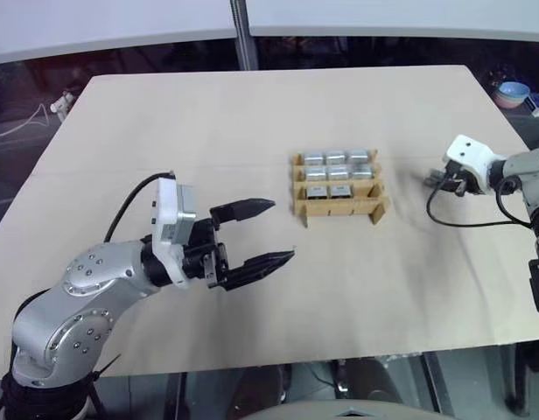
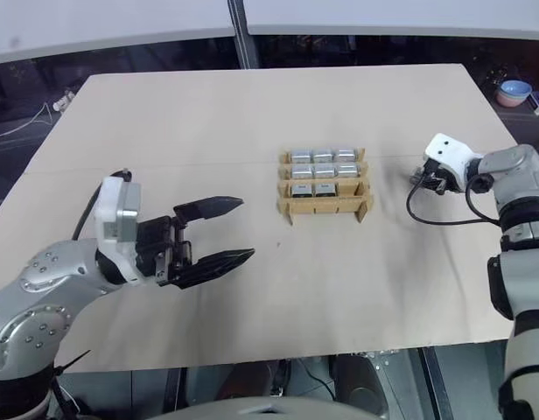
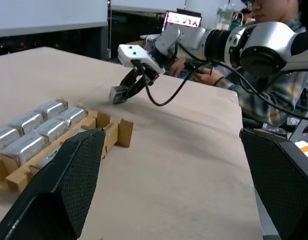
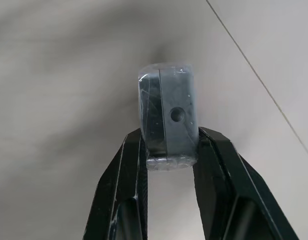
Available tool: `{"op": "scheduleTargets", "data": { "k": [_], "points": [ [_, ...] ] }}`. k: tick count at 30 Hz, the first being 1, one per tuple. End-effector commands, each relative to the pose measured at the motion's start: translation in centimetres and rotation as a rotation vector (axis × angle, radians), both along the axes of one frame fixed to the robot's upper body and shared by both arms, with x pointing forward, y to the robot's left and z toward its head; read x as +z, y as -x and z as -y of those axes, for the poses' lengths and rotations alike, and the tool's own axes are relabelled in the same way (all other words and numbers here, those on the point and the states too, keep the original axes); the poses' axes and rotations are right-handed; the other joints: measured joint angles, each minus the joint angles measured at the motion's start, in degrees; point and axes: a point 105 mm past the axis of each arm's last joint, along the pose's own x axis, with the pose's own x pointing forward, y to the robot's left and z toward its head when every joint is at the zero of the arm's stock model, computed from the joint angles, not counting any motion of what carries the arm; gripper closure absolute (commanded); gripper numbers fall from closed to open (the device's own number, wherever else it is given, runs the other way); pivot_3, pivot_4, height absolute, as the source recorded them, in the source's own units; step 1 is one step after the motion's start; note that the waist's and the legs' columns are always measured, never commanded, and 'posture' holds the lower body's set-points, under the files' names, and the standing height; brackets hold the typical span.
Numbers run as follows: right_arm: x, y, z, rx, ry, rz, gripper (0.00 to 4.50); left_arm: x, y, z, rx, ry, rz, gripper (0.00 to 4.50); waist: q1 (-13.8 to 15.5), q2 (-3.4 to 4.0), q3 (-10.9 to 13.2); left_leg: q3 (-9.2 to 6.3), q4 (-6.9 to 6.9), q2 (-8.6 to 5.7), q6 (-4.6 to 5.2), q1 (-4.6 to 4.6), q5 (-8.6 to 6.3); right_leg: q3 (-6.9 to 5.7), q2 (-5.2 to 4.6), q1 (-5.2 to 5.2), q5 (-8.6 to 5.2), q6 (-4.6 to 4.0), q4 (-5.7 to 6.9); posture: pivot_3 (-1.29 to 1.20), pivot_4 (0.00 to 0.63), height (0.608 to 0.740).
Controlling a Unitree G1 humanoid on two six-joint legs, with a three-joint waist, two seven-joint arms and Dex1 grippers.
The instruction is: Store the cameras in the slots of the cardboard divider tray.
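Camera (image 4: 167, 121) pinched between the right gripper (image 4: 169, 145) fingers, on or just above the worktop (image 1: 208, 122), right of the cardboard divider tray (image 1: 339, 208) and apart from it. Dark face with small round hole toward the wrist view; long axis along the fingers, jutting past their tips, probably so the free end can enter a slot. Eight slots filled, front right one empty. Left gripper (image 1: 261, 232) parked wide apart, holding nothing, left of tray.

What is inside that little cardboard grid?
The cardboard divider tray holds eight silver cameras: three in the far row, three in the middle, two in the near row. The near-right slot looks empty; slot floors are hidden.
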Motion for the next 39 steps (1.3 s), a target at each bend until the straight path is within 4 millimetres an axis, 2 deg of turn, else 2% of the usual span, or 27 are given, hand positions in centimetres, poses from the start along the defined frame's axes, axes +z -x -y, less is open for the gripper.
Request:
{"op": "scheduleTargets", "data": {
  "k": [1, 4, 8, 11, 14, 16, 20, 27, 35, 39],
  "points": [
    [4.5, 0.8, -1.7, 0.109, -0.128, 0.056, 3.77, 0.6, 0.5, 0.1, -0.009, -0.003, 0.042, 0.00, -0.1, 0.05, 0.0, 0.00, -0.01, 0.00, 0.00, -0.02, 0.00, 0.01, 0.00, -0.04, 0.00, 0.00, 0.00, 0.00, 0.150, 0.740],
    [6.9, 3.5, -6.4, 0.325, -0.275, 0.037, 3.77, 0.4, 0.4, -0.1, 0.001, -0.003, 0.034, 0.00, 0.0, 0.05, 0.0, -0.08, -0.03, 0.01, 0.00, -0.06, 0.00, -0.05, 0.00, -0.05, 0.00, 0.00, -0.02, 0.00, 0.150, 0.740],
    [6.5, 5.3, -10.0, 0.453, -0.255, 0.027, 3.77, 0.2, 0.4, -0.1, 0.000, 0.000, 0.025, 0.00, 0.1, 0.05, 0.0, -0.11, -0.03, 0.01, 0.00, -0.09, 0.00, -0.06, 0.00, -0.07, 0.00, 0.00, -0.01, 0.00, 0.150, 0.740],
    [6.1, 5.3, -12.2, 0.500, -0.260, 0.016, 3.77, 0.2, 0.3, 0.0, -0.007, 0.000, 0.019, 0.00, 0.3, 0.05, 0.0, -0.10, 0.01, 0.00, 0.00, -0.05, 0.00, -0.05, -0.01, -0.04, 0.00, 0.00, 0.01, 0.00, 0.150, 0.740],
    [5.5, 4.6, -13.2, 0.521, -0.238, 0.020, 3.77, 0.2, 0.3, 0.0, -0.008, -0.002, 0.019, 0.00, 0.6, 0.05, 0.0, -0.10, 0.01, 0.00, 0.00, -0.05, 0.00, -0.06, -0.01, -0.06, 0.00, 0.00, 0.01, 0.00, 0.150, 0.740],
    [5.1, 4.3, -13.4, 0.528, -0.235, 0.010, 3.77, 0.2, 0.3, 0.1, -0.008, -0.001, 0.020, 0.00, 0.9, 0.05, 0.0, -0.10, 0.00, 0.00, 0.00, -0.07, 0.00, -0.08, -0.01, -0.07, 0.00, 0.00, -0.01, 0.00, 0.150, 0.740],
    [4.0, 3.3, -12.7, 0.516, -0.184, 0.012, 3.77, 0.2, 0.5, 0.1, 0.002, 0.003, 0.019, 0.00, 1.1, 0.04, 0.0, -0.14, 0.02, -0.04, 0.00, -0.11, 0.00, -0.13, -0.06, -0.06, 0.00, 0.00, -0.06, 0.00, 0.150, 0.740],
    [4.5, 3.0, -11.3, 0.503, -0.178, 0.007, 3.77, 0.2, 1.0, 0.1, 0.018, 0.010, 0.015, 0.00, 0.7, 0.05, 0.0, -0.11, -0.01, -0.02, 0.00, -0.10, 0.00, -0.09, -0.03, -0.11, 0.00, 0.00, -0.02, 0.00, 0.150, 0.740],
    [1.8, 2.2, -10.7, 0.479, -0.108, -0.029, 3.77, 0.3, 0.9, 0.1, 0.015, 0.008, 0.017, 0.00, 0.7, 0.04, 0.0, -0.11, -0.01, -0.02, 0.00, -0.09, 0.00, -0.09, -0.03, -0.10, 0.00, 0.00, -0.02, 0.00, 0.150, 0.740],
    [1.3, 2.2, -10.5, 0.501, -0.070, -0.043, 3.77, 0.3, 1.0, 0.1, 0.016, 0.006, 0.018, 0.00, 0.8, 0.04, 0.0, -0.12, 0.01, -0.03, 0.00, -0.08, 0.00, -0.11, -0.03, -0.07, 0.00, 0.00, -0.03, 0.00, 0.150, 0.740]
  ]
}}
